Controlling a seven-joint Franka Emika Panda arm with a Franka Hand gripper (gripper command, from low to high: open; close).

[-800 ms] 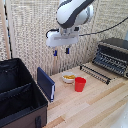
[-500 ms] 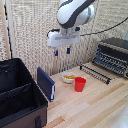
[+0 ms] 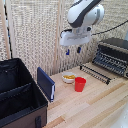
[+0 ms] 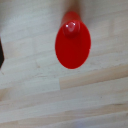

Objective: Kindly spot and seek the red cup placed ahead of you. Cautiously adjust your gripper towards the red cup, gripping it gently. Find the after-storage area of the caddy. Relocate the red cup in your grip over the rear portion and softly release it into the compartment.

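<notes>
The red cup (image 3: 80, 84) stands upright on the wooden table, just in front of a small white bowl (image 3: 68, 77). My gripper (image 3: 73, 50) hangs high above the cup, its two dark fingers apart and nothing between them. The wrist view looks straight down into the red cup (image 4: 73, 42); no fingers show there. The black caddy (image 3: 19, 95) sits at the exterior view's left, with a cross divider splitting it. Its rear portion (image 3: 11, 75) is the section farther back, and it looks empty.
A flat dark blue panel (image 3: 46, 83) leans beside the caddy. A black and silver toaster oven (image 3: 113, 55) stands at the exterior view's right, with a wire rack (image 3: 95, 73) in front of it. A woven screen backs the table.
</notes>
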